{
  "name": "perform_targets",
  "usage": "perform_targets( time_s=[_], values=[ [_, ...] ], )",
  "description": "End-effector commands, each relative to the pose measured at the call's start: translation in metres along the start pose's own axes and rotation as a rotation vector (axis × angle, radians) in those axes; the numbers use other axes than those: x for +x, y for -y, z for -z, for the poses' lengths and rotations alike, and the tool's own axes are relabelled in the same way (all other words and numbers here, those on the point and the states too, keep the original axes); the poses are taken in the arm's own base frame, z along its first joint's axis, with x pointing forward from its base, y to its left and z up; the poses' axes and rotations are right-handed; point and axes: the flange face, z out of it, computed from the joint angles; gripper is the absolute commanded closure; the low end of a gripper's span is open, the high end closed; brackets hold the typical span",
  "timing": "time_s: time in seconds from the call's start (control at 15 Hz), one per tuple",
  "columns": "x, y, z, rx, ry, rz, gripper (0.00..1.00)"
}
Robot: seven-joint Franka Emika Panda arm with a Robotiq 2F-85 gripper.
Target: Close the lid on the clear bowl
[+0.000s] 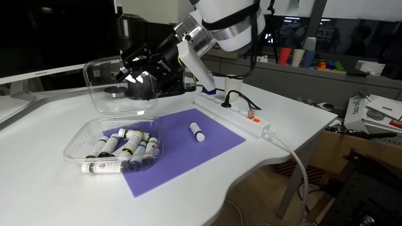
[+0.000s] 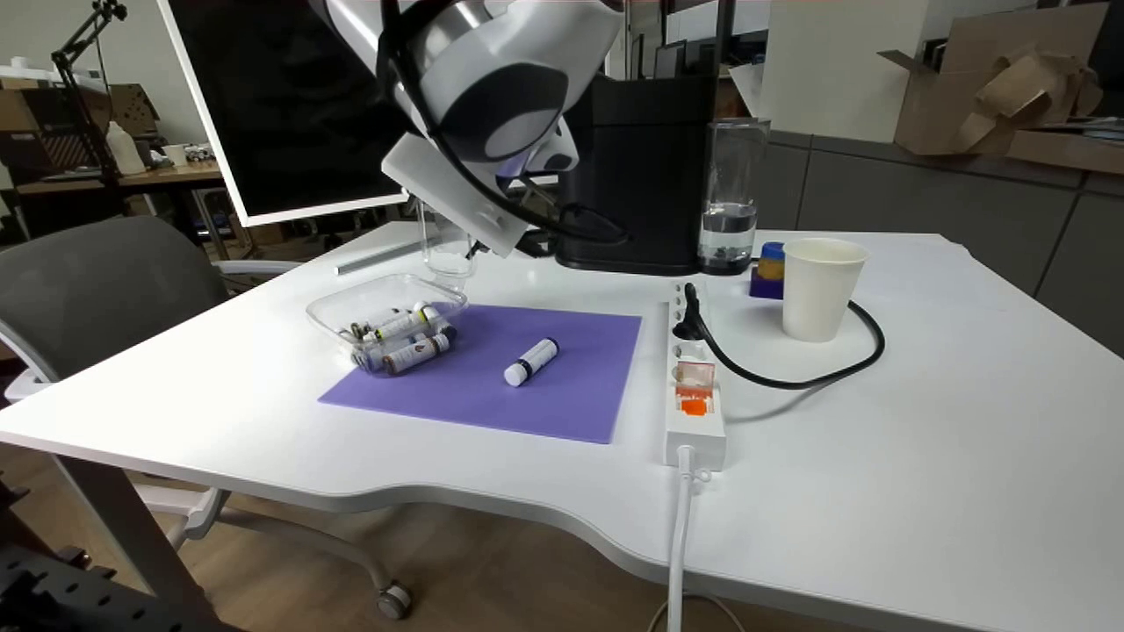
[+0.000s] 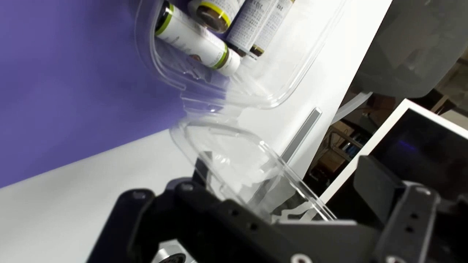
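The clear bowl stands on the table and the mat's edge, with several small bottles in it. It also shows in an exterior view and in the wrist view. The transparent lid stands nearly upright along the bowl's far side. In the wrist view the lid seems joined to the bowl by a clear strip. My gripper is behind the lid and partly seen through it. In the wrist view its fingers are wide apart, with the lid's panel across the gap. Whether they touch it I cannot tell.
A purple mat bears one loose bottle. A white power strip with a black cable and a paper cup stand beside it. A monitor and a black box stand behind the lid and arm.
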Motion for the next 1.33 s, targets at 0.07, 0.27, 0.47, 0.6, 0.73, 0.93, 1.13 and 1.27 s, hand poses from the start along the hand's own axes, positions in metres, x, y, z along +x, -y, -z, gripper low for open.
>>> perform_targets(
  time_s=[0.07, 0.27, 0.47, 0.6, 0.73, 0.93, 1.13, 1.27],
  values=[
    [-0.003, 0.017, -0.001, 0.031, 0.080, 0.148, 0.00],
    [-0.006, 0.031, 0.000, 0.030, 0.124, 0.261, 0.00],
    [-0.009, 0.045, 0.002, 0.027, 0.160, 0.359, 0.00],
    [-0.012, 0.053, 0.003, 0.023, 0.184, 0.416, 0.00],
    [-0.014, 0.060, 0.006, 0.025, 0.212, 0.472, 0.00],
    [-0.017, 0.075, 0.014, 0.016, 0.265, 0.551, 0.00],
    [-0.020, 0.090, 0.024, -0.044, 0.307, 0.600, 0.00],
    [-0.017, 0.099, 0.031, -0.105, 0.318, 0.572, 0.00]
  ],
)
